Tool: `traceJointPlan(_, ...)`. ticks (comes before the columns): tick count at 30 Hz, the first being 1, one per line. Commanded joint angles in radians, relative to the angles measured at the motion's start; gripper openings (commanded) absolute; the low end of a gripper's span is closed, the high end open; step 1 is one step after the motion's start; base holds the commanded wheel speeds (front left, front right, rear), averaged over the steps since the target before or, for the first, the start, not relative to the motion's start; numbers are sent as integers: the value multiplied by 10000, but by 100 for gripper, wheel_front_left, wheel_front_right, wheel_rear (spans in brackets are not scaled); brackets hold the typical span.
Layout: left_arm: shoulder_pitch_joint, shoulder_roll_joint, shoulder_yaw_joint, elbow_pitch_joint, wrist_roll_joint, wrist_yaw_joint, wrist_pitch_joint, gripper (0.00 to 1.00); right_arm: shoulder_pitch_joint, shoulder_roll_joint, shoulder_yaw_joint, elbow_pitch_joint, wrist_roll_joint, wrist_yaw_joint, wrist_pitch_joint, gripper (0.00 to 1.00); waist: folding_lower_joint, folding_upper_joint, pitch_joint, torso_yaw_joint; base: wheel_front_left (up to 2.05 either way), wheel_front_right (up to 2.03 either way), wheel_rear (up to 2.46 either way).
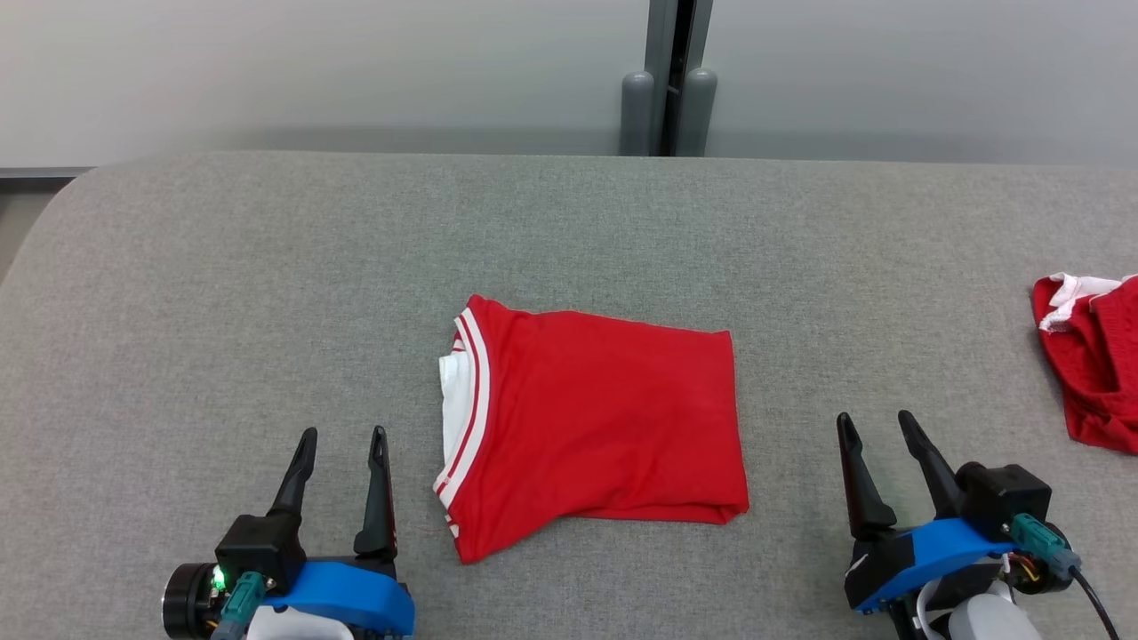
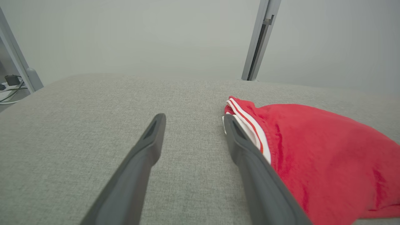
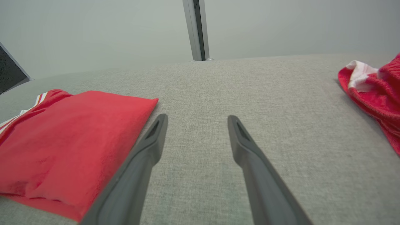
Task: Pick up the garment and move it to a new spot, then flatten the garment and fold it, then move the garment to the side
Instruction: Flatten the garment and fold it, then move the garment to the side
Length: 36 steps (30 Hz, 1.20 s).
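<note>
The garment (image 1: 605, 427) is lying folded, the left gripper (image 1: 344, 432) and right gripper (image 1: 874, 416) are sitting open, empty — sideways move seemingly pending

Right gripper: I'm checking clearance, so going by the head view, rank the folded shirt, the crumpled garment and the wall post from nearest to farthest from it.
1. Folded shirt, just left of the right gripper.
2. Crumpled garment, farther off to its right.
3. Wall post, beyond the far edge of the table.
</note>
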<state>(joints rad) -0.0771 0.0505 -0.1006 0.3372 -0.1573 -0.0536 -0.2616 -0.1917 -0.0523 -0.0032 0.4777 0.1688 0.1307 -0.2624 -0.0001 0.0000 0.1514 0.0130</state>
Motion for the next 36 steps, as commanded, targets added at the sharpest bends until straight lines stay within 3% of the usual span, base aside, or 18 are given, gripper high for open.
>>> traceJointPlan(1,70,5,6,-40,-4,-3,-43,100,73,12,28,-40,0,0,-25,100,1,0,24,25,0,0,0)
traceJointPlan(9,-130,5,-238,10,57,-82,-43,100,-317,12,374,163,142,0,-26,100,1,0,152,351,0,0,0)
traceJointPlan(14,-313,7,-472,98,61,-170,-43,100,-1129,8,966,956,588,0,-26,100,1,0,394,841,0,0,0)
traceJointPlan(23,-233,1,-878,309,-133,-160,-43,100,-2006,6,720,4130,213,0,627,100,1,0,539,1954,0,0,0)
traceJointPlan(24,-180,1,-867,318,-157,-147,-43,100,-1958,40,797,4407,299,0,605,78,1,0,523,1999,0,0,0)
traceJointPlan(25,-129,1,-848,318,-163,-133,-42,100,-1921,63,876,4603,328,5,550,32,1,0,507,2019,0,0,0)
traceJointPlan(26,-105,0,-828,308,-165,-118,-42,100,-1906,85,936,4725,424,5,471,0,1,0,487,2015,0,0,0)
traceJointPlan(31,118,2,-642,268,-61,-139,-42,100,-1914,30,1020,4685,567,-1,95,0,1,0,238,1536,0,0,0)
traceJointPlan(36,165,-1,-566,189,27,-175,-42,100,-1715,-53,961,3809,746,-9,1,0,1,0,-105,598,0,0,0)
